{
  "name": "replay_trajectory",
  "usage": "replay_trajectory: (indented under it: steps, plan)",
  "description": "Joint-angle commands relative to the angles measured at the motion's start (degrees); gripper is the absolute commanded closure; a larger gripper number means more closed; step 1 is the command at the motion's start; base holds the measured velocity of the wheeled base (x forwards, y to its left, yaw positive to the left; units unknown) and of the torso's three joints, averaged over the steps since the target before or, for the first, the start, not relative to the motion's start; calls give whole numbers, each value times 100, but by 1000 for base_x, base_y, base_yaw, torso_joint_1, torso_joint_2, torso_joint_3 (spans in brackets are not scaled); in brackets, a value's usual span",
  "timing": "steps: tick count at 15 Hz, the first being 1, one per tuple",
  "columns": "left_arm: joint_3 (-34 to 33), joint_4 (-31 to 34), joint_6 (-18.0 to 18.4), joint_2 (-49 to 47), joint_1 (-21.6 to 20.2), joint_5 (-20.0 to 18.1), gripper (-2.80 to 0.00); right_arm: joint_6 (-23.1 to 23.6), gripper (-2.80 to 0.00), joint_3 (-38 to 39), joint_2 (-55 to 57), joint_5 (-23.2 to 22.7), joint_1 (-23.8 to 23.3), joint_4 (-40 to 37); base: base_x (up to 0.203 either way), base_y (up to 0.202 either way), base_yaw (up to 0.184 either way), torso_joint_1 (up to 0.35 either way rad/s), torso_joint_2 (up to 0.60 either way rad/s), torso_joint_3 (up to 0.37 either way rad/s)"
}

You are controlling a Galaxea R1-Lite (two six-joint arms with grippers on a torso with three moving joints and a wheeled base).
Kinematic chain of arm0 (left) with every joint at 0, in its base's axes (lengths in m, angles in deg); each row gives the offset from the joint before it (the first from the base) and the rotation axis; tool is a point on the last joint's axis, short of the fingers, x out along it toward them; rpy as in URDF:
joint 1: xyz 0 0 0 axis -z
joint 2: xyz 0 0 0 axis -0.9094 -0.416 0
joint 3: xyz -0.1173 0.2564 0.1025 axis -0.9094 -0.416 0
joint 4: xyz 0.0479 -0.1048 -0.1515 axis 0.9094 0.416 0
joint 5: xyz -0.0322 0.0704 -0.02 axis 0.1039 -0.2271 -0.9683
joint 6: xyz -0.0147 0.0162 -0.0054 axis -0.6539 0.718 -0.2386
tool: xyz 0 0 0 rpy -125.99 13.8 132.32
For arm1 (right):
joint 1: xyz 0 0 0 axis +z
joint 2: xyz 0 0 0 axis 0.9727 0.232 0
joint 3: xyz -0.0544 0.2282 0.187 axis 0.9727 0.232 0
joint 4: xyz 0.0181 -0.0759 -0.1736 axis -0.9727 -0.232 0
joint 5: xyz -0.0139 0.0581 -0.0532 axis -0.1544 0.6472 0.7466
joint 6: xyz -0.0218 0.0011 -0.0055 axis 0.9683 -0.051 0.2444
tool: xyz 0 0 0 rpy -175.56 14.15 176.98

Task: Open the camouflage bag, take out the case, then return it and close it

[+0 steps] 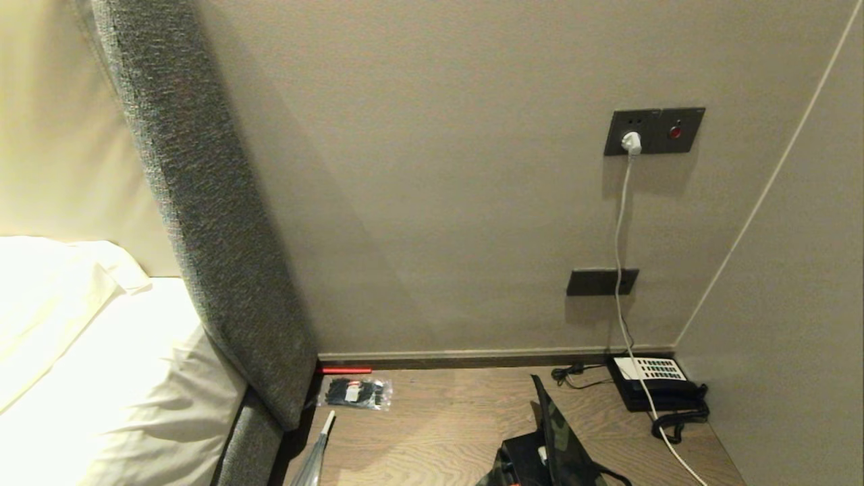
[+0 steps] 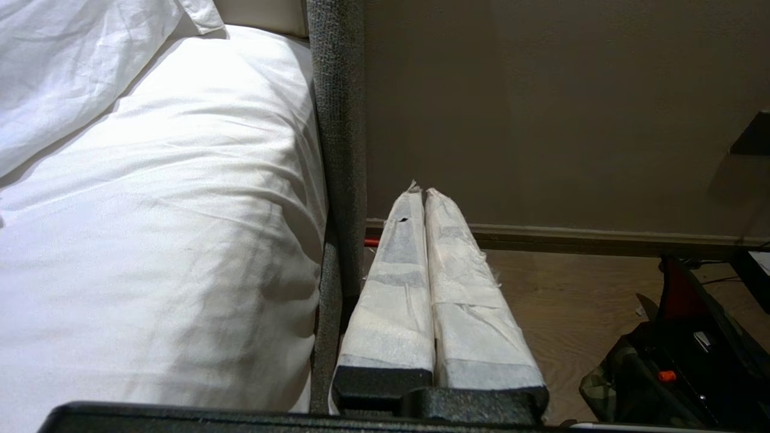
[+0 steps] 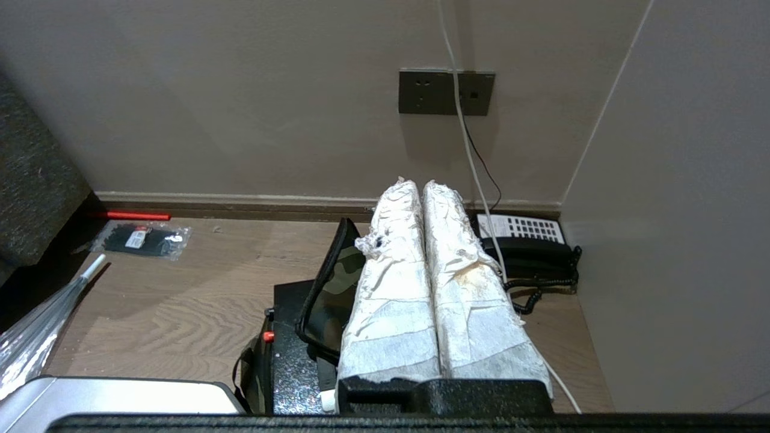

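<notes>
Below, the boxy green-brown camouflage bag (image 3: 337, 282) stands lid-up on the wood-grain floor (image 3: 180, 307), black rectangular case (image 3: 289, 355) inside; both white-wrapped grippers, left gripper (image 2: 421, 195) and right gripper (image 3: 415, 186), pressed closed, empty.

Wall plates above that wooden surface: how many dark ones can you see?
2. The upper wall plate, with a white plug and a red spot, sits high on the wall. The lower wall plate is beneath it, just above the desk phone. More could lie outside the views.

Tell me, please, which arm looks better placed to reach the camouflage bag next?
Probably the right. Its shut tool hangs just right of the open camouflage bag and the case. The left tool, also shut, sits by the bed, with the bag off to its side.
</notes>
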Motion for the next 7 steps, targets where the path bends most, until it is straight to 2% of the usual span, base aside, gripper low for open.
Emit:
replay_trajectory:
  steps: [1,7]
  plan:
    - [-9,0,-2,3,-2,3,0,-22,0,2,13,15,-2,-6,0,0,0,0,0,0]
    - [-9,0,-2,11,-11,3,0,-4,0,2,11,-2,7,0,0,0,0,0,0,0]
